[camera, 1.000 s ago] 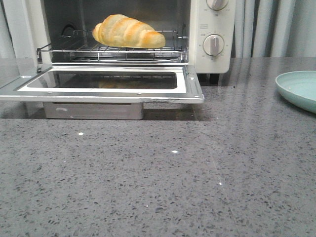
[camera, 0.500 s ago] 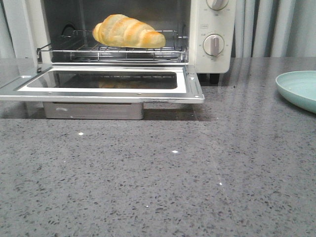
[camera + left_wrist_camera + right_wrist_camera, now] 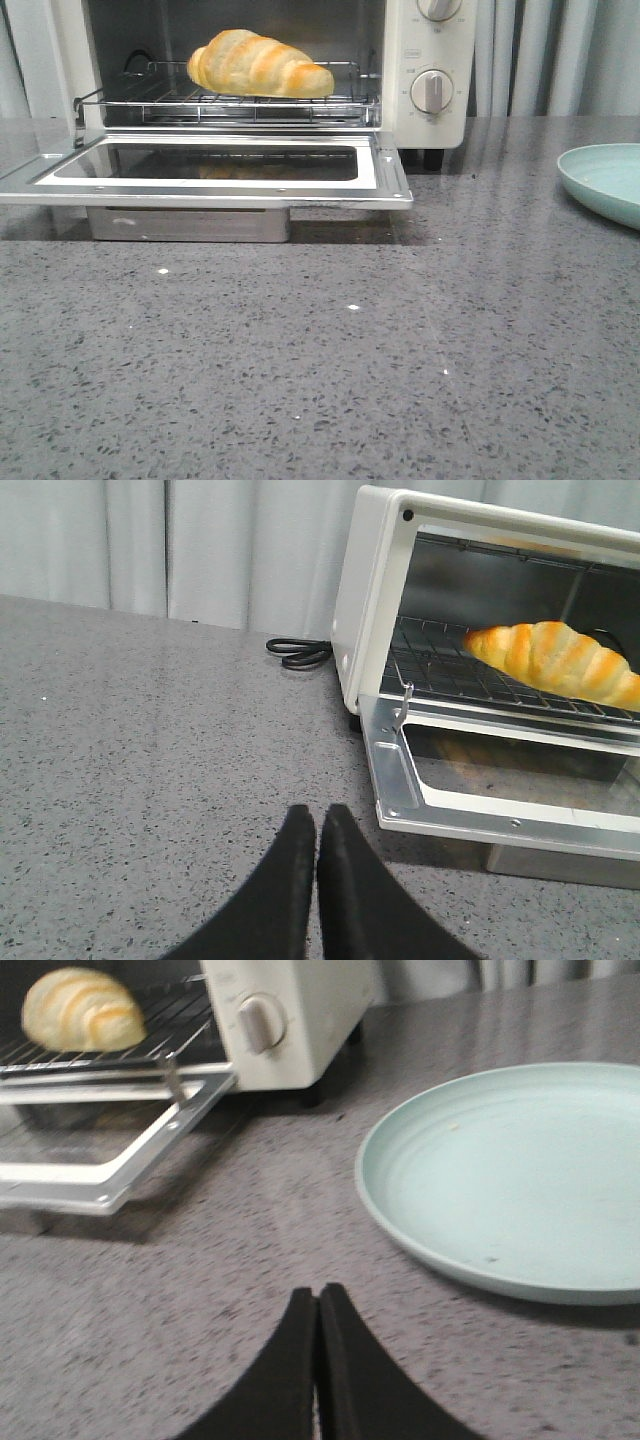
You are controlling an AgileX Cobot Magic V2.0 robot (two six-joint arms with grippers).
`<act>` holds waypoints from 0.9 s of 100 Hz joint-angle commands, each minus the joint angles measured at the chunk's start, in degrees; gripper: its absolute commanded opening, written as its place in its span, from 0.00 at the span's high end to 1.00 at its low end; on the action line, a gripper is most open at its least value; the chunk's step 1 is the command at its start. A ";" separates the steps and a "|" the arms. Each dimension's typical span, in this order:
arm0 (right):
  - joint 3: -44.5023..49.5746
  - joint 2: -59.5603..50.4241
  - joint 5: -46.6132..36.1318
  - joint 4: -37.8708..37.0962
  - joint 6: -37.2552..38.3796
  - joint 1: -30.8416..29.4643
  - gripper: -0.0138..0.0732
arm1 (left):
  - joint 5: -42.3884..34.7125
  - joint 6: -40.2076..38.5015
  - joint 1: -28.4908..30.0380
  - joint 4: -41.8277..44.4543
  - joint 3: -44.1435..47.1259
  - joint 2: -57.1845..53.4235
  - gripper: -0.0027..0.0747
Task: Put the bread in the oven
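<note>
Your bread is already on the wire rack inside the oven, lying with its long axis across the cavity, roughly parallel to the open door, tapered ends pointing toward the side walls. It sits nearer the knob side of the rack than the left side. The door is dropped flat and level, so the placing looks done and, by my judgement, the only thing left, if anything, is lifting that door shut.

Neither arm shows in the front view. In the left wrist view your left gripper has its 2 fingers pressed together with nothing between them, held low over the bench, just off the near left corner of the door. From there the oven mouth lies ahead and toward the robot's right.

In the right wrist view your right gripper is likewise closed and empty, beside the pale green plate, which is bare. The oven lies ahead and to that arm's left, farther off.

So the left arm looks the nearer 1 to the door edge if you choose to close it.
</note>
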 commanded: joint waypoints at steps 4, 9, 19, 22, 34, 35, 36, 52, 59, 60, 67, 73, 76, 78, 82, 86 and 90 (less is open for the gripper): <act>-1.04 -2.22 -3.84 -0.47 -0.82 -4.65 0.93 | -4.04 0.00 0.23 -0.73 -1.39 0.96 0.99; -1.04 -3.65 -2.54 -1.65 -0.82 -6.43 0.93 | -4.04 0.00 0.23 -0.73 -1.39 0.96 0.99; -1.04 -5.71 -0.44 -2.76 -0.82 -9.85 0.93 | -4.04 0.00 0.23 -0.73 -1.39 0.96 0.99; -1.04 -6.27 0.05 -2.76 -0.82 -10.85 0.93 | -4.04 0.00 0.23 -0.73 -1.39 0.96 0.99; -1.04 -8.47 0.94 -3.20 -3.95 -12.47 0.93 | -4.04 0.00 0.23 -0.73 -1.39 0.96 0.99; -1.04 -8.72 0.94 -3.85 -3.95 -12.47 0.93 | -4.04 0.00 0.23 -0.73 -1.39 0.96 0.99; -1.04 -8.84 0.94 -3.85 -3.95 -12.47 0.93 | -4.04 0.00 0.23 -0.73 -1.39 0.96 0.99; -0.65 -11.64 1.03 -8.29 -3.95 -12.47 0.93 | -4.04 0.00 -0.81 -0.73 -1.39 0.96 0.99; 0.66 -12.88 0.90 -8.29 -3.95 -12.47 0.93 | -4.04 0.00 -0.81 -0.73 -1.39 0.96 0.99; 1.01 -12.98 0.90 -8.29 -3.95 -12.47 0.93 | -4.04 0.00 -0.81 -0.73 -1.39 0.96 0.99; 2.71 -14.10 0.90 -8.18 -3.68 -12.47 0.93 | -4.04 0.00 -0.81 -0.73 -1.39 0.96 0.99; 3.82 -14.62 0.90 -8.18 -3.57 -12.47 0.93 | -4.04 0.00 -0.81 -0.73 -1.39 0.96 0.99; 4.19 -14.62 0.90 -8.07 -3.57 -12.47 0.93 | -4.04 0.00 -0.81 -0.73 -1.39 0.96 0.99; 4.56 -14.62 0.90 -8.06 -3.57 -12.47 0.93 | -4.04 0.00 -0.81 -0.73 -1.39 0.96 0.99; 5.11 -14.62 0.90 -8.06 -3.57 -12.47 0.93 | -4.04 0.00 -0.81 -0.73 -1.39 0.96 0.99; 5.61 -14.62 0.90 -8.06 -3.57 -12.47 0.93 | -4.04 0.00 -0.81 -0.73 -1.39 0.96 0.99; 5.97 -14.62 0.90 -7.95 -3.57 -12.47 0.93 | -4.04 0.00 -0.81 -0.73 -1.39 0.96 0.99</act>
